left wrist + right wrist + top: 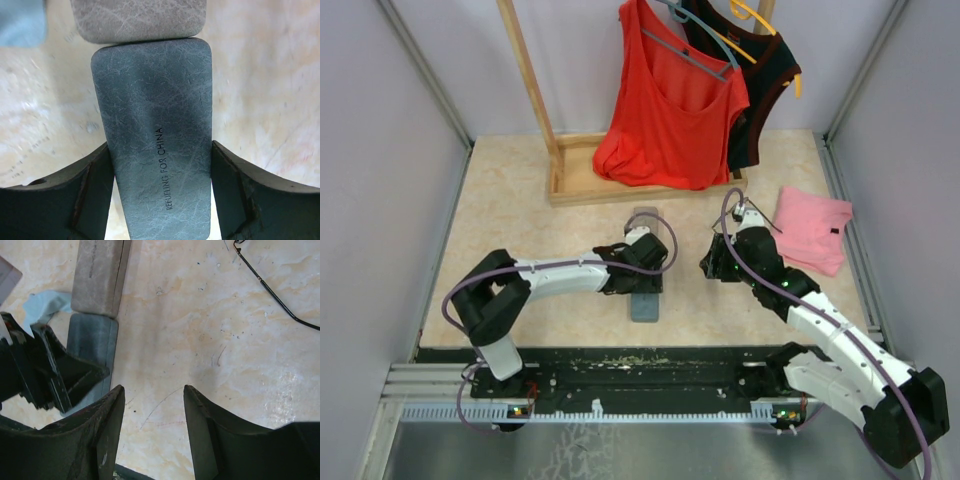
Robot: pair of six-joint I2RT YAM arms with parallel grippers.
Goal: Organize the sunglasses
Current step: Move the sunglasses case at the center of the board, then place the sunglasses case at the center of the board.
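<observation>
While the right gripper [154, 389] is held open, the case [157, 100] marked "REFUELING FOR CHINA" is gripped by the left gripper [160, 146].

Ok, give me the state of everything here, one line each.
left tool: closed on the long sides of the dark case.
right tool: open, empty, over the table.
dark case: shut, lying flat.
light case: shut, end against the dark case.
glasses: on the table; both arms show.
cloth: crumpled beside the light case.
pink garment: folded.
red top: hanging.
black top: hanging.
</observation>
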